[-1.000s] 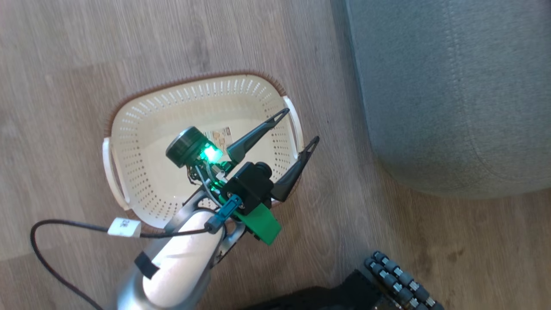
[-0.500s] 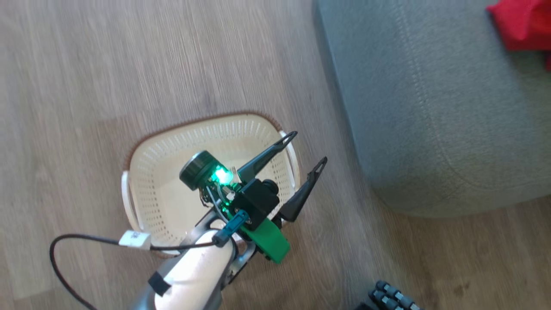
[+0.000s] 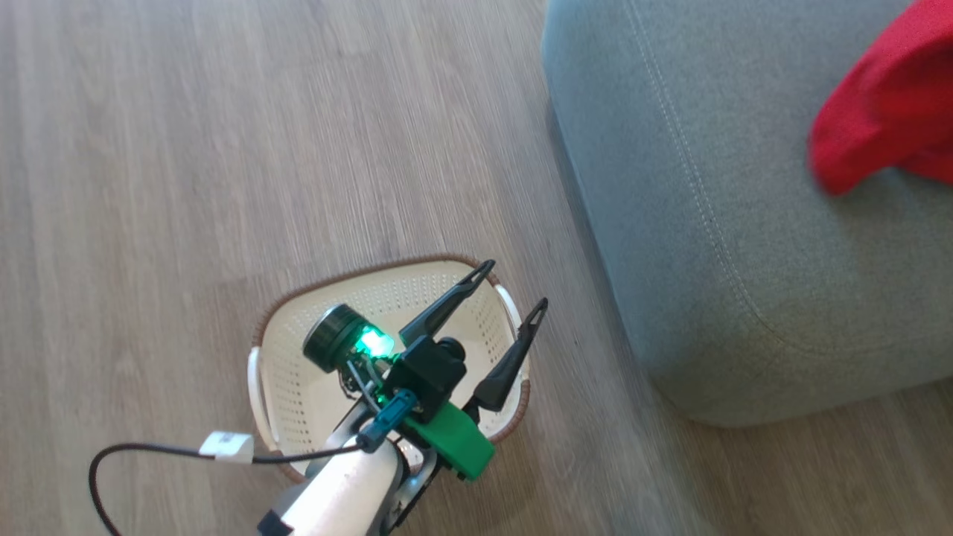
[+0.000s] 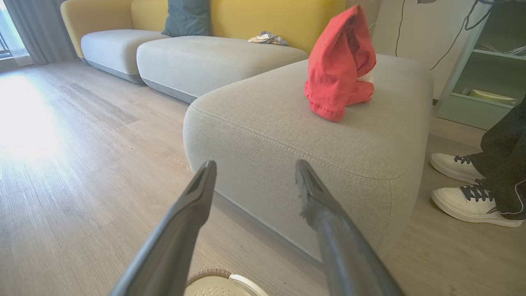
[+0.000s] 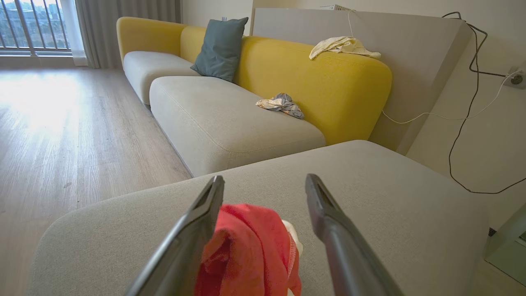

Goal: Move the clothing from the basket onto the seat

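Right gripper (image 5: pixel 264 178), jaws spread, unladen: clothing (image 5: pixel 250 246) is heaped on seat (image 5: pixel 390 197) just below; placing judged complete, withdrawal is required.

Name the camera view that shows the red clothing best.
The left wrist view: the red clothing appears whole, its lower end on the seat. The head view crops it at the right edge. The right wrist view crops it at the bottom, partly behind a finger of the right gripper.

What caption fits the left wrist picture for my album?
Open left gripper faces red clothing on the grey seat, with the basket just below.
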Robot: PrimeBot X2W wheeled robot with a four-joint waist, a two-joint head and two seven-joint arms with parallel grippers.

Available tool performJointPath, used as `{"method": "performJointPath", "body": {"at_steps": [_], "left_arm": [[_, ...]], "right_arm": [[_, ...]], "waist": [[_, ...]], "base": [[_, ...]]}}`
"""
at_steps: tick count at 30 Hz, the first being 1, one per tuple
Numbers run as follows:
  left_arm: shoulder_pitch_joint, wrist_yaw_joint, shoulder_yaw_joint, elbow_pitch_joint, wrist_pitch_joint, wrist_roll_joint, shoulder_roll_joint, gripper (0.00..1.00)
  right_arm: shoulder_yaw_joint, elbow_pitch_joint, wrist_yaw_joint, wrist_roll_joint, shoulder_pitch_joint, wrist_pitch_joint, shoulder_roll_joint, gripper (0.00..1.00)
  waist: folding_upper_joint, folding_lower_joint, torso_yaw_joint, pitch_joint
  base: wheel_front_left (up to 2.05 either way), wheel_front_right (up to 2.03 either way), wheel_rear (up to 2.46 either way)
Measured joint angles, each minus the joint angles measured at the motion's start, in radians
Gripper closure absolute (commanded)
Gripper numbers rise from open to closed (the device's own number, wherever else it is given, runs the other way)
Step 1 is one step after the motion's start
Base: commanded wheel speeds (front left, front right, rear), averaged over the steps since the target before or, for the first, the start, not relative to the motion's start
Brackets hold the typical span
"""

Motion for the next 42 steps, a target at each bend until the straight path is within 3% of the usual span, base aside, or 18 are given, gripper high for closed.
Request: {"method": "performJointPath", "body": {"at_steps": [7,11,16,27,36,42], "left_arm": [[0.017,0.002,0.020,-0.005,0.000,0.000,-0.002,0.00],[0.025,0.010,0.022,-0.016,0.000,-0.005,-0.004,0.00],[0.065,0.029,0.044,-0.026,0.000,-0.021,-0.006,0.00],[0.136,0.082,0.182,-0.049,0.000,-0.042,-0.008,0.00],[0.188,0.135,0.293,-0.052,0.000,-0.032,-0.011,0.00],[0.219,0.151,0.329,-0.038,0.000,-0.023,-0.012,0.00]], "right_arm": [[0.060,-0.016,0.000,0.065,0.030,0.000,-0.010,0.00],[0.107,-0.096,0.000,0.126,0.058,0.000,-0.007,0.00],[0.193,-0.279,0.000,0.251,0.145,-0.003,0.012,0.00],[0.343,-0.749,0.000,0.518,0.536,-0.003,0.083,0.00],[0.424,-0.974,0.000,0.524,0.781,-0.003,0.162,0.00],[0.439,-1.043,0.000,0.499,0.890,-0.003,0.246,0.00]], "waist": [[0.0000,0.0000,0.017,-0.045],[0.0000,0.0000,0.034,-0.065],[0.0000,0.0000,0.061,-0.098],[0.0000,0.0000,0.145,-0.189],[0.0000,0.0000,0.243,-0.244],[0.0000,0.0000,0.303,-0.257]], "base": [[0.00,0.00,0.00],[0.00,0.00,0.00],[0.00,0.00,0.00],[0.00,0.00,0.00],[0.00,0.00,0.00],[0.00,0.00,0.00]]}}
